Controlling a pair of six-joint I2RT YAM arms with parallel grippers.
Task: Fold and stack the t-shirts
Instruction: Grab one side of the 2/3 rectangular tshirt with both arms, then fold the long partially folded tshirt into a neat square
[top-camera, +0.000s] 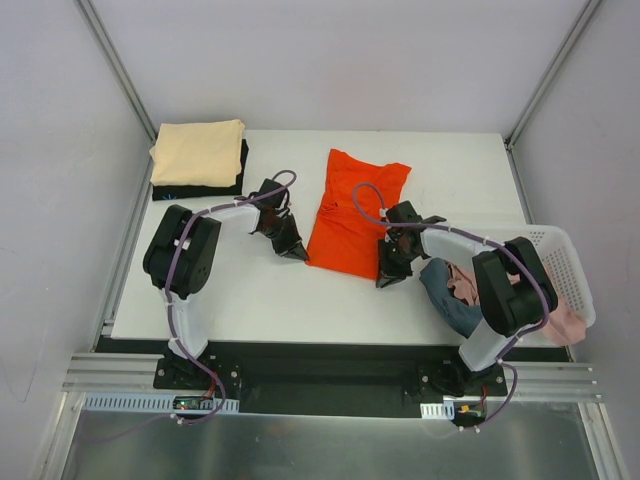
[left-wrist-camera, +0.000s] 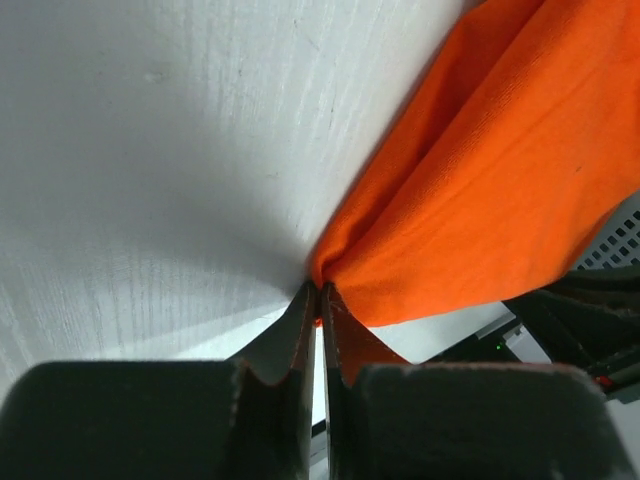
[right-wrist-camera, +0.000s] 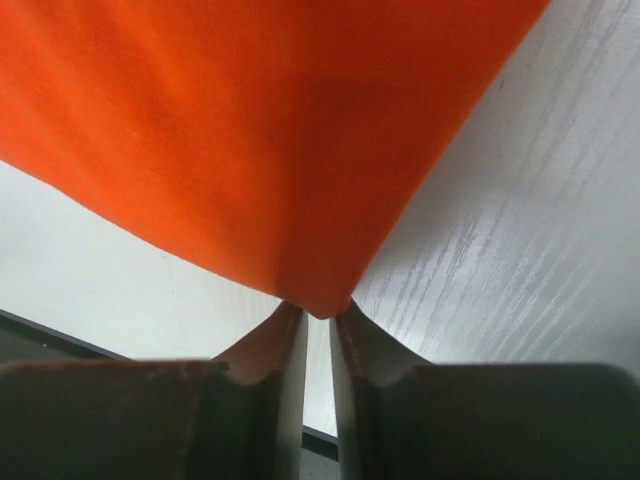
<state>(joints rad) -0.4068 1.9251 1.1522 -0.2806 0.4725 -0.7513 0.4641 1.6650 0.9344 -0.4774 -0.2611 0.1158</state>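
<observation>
Orange-red t-shirt (top-camera: 352, 212) lengthwise near-to-far, far end rightward

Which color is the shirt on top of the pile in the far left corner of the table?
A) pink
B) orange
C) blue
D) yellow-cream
D: a folded yellow-cream shirt lies on top of the black shirt there.

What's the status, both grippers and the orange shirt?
Left gripper shut on orange t-shirt, near corner. Right gripper pinching the other near corner. Folded stack and basket both apart from it.
</observation>
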